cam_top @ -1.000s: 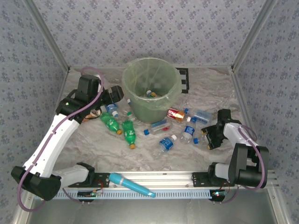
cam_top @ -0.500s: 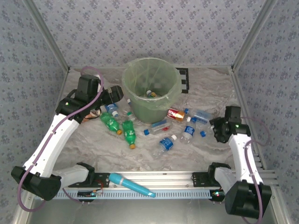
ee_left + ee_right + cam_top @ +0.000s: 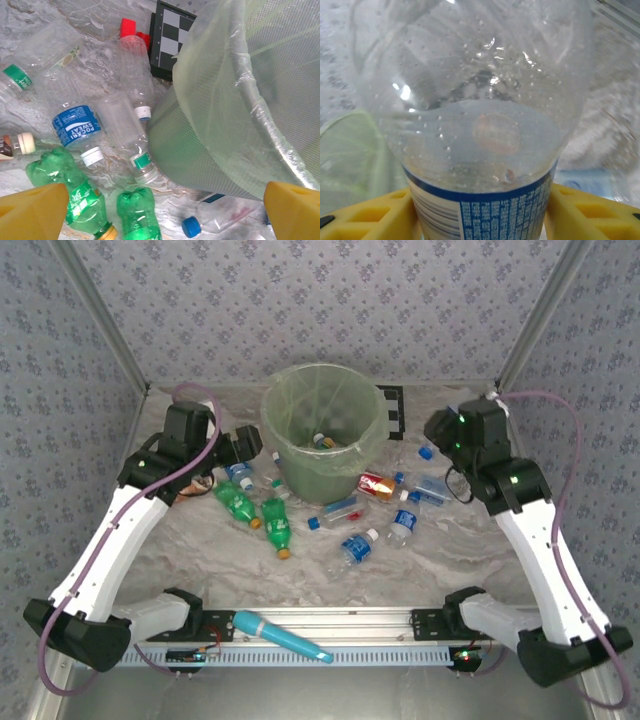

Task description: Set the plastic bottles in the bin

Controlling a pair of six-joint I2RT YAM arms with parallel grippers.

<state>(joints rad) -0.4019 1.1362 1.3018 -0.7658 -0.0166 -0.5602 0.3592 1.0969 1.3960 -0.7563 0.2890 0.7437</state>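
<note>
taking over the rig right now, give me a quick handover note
Left gripper: open, empty, above the bottles left of the bin.
Right gripper: shut on a clear blue-labelled bottle, right of the bin.
Done: at least one bottle in the bin.
Left: drop the held bottle in, then clear the table: two green bottles, the red-labelled one and the clear ones around the bin's base.

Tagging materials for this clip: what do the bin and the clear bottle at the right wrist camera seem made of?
The bin: probably pale-green translucent plastic, mesh texture on its wall, with a thin crinkled film liner. The clear bottle: likely glossy transparent plastic; background shows through, with highlights, droplets and a blue label.
</note>
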